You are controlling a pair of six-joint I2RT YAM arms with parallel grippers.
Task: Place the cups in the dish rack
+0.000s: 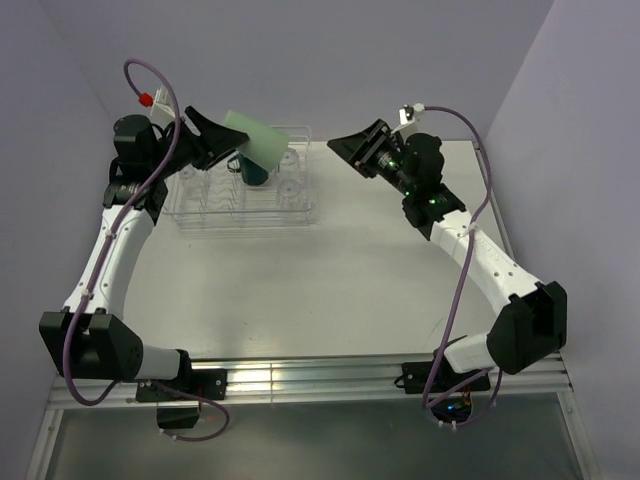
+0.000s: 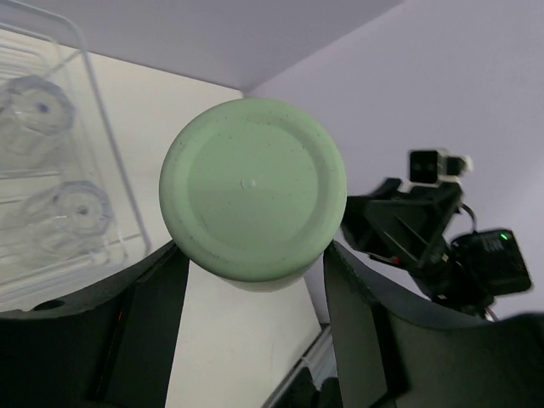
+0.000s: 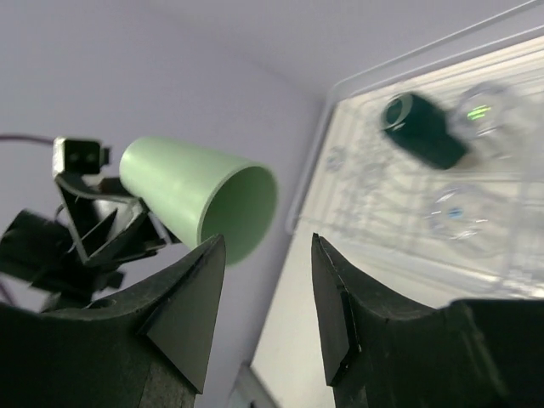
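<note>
My left gripper (image 1: 225,140) is shut on the pale mint-green cup (image 1: 262,142) and holds it tilted in the air over the clear dish rack (image 1: 200,215). In the left wrist view the cup's base (image 2: 253,189) fills the gap between my fingers (image 2: 153,323). The dark green mug (image 1: 255,172) and clear glass tumblers (image 1: 291,186) sit in the rack. My right gripper (image 1: 345,148) is open and empty, raised to the right of the rack. The right wrist view shows the mint cup's open mouth (image 3: 200,200), the mug (image 3: 421,127) and a tumbler (image 3: 463,208).
The rack stands at the back left of the white table (image 1: 330,280), near the back wall. Two tumblers (image 2: 72,212) show in the rack in the left wrist view. The right arm (image 2: 442,238) hangs opposite the left gripper.
</note>
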